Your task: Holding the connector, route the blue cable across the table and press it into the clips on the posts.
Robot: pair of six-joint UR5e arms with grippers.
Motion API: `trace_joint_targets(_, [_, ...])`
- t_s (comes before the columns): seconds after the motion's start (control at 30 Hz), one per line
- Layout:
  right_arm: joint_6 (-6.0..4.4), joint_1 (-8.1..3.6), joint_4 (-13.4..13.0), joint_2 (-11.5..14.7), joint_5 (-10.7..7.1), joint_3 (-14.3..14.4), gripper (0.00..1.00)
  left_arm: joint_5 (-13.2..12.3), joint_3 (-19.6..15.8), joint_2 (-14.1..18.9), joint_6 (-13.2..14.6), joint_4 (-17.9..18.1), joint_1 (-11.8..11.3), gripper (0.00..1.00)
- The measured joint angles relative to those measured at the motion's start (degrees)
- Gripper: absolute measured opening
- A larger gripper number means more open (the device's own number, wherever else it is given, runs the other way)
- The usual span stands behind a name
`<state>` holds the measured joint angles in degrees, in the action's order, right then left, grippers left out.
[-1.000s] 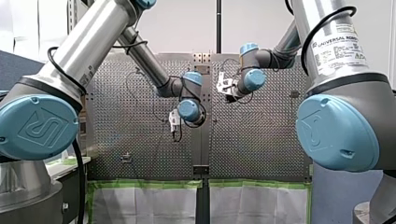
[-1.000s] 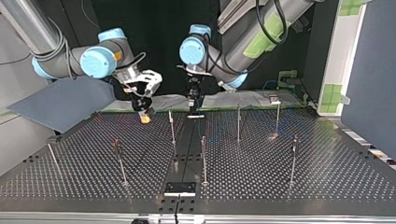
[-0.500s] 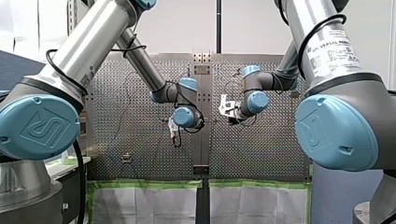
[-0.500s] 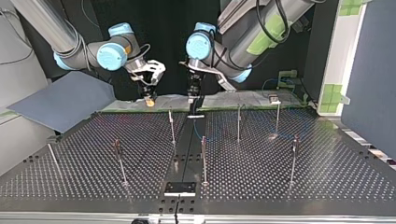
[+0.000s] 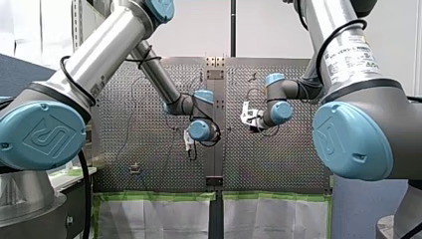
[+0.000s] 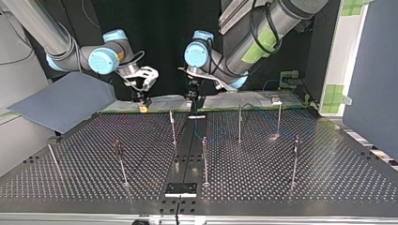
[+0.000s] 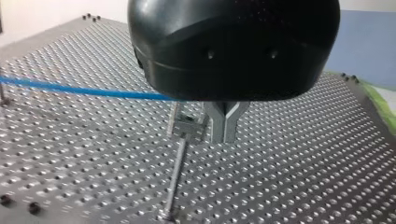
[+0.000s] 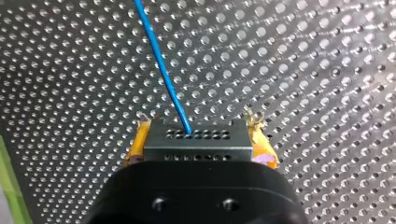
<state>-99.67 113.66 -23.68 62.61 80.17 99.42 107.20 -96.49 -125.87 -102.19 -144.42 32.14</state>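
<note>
My right gripper (image 8: 201, 144) is shut with its yellow pads (image 8: 135, 147) on a dark grey connector (image 8: 196, 140). The blue cable (image 8: 161, 65) runs out of the connector over the perforated table. In the top view my right gripper (image 6: 142, 104) hangs at the table's far edge, left of centre. My left gripper (image 7: 224, 133) has its metal fingers shut just above the table, beside a post's clip (image 7: 187, 125). The blue cable (image 7: 84, 89) comes in from the side and vanishes behind its black housing. Several thin posts (image 6: 204, 159) stand on the table (image 6: 281, 187).
A black plate (image 6: 180, 189) sits at the table's near edge in the top view. A blue-grey panel (image 6: 61, 101) leans at that view's left, and a white frame (image 6: 342, 56) stands at its right. Slack blue cable (image 6: 218, 139) lies among the middle posts.
In the front view both grippers have come lower. My right gripper, still holding the connector, has also shifted a little to that view's right. My left gripper moved only slightly.
</note>
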Motion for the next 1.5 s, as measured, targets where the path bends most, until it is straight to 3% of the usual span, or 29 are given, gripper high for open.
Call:
trace_joint_targets(0.47, [-0.08,-2.17,-0.06,-2.64,-2.67,-3.02,0.0,-2.2,4.78,-1.23,0.15,-0.99,-1.86,0.0])
trace_joint_targets(0.8, [-0.16,-3.89,0.14,-3.53,-3.24,-5.21,0.0,-5.61,6.24,-2.09,0.14,-1.72,-4.8,0.0])
trace_joint_targets(1.07, [-0.12,-4.95,0.2,-4.84,-3.56,-6.77,0.0,-6.7,9.94,-5.65,0.15,-3.57,-5.25,0.0])
trace_joint_targets(1.27, [0.05,-6.15,0.15,-5.48,-3.88,-8.03,0.0,-6.75,12.58,-6.45,0.06,-4.28,-5.56,0.0])
trace_joint_targets(1.33, [0.15,-6.4,0.13,-5.59,-4.05,-8.34,0.0,-6.56,13.03,-6.46,0.07,-4.51,-5.64,0.1])
trace_joint_targets(1.37, [0.25,-6.56,0.13,-5.63,-4.11,-8.51,0.0,-6.3,13.21,-6.45,0.11,-4.73,-5.68,0.1])
trace_joint_targets(1.4, [0.35,-6.68,0.12,-5.65,-4.15,-8.6,0.0,-6.05,13.31,-6.45,0.17,-4.93,-5.7,0.26])
trace_joint_targets(1.43, [0.47,-6.8,0.11,-5.66,-4.17,-8.68,0.0,-5.75,13.36,-6.45,0.28,-5.18,-5.7,0.33])
trace_joint_targets(1.5, [0.86,-7.12,0.08,-5.67,-4.2,-8.79,0.0,-4.87,13.43,-6.44,0.72,-5.95,-5.66,0.33])
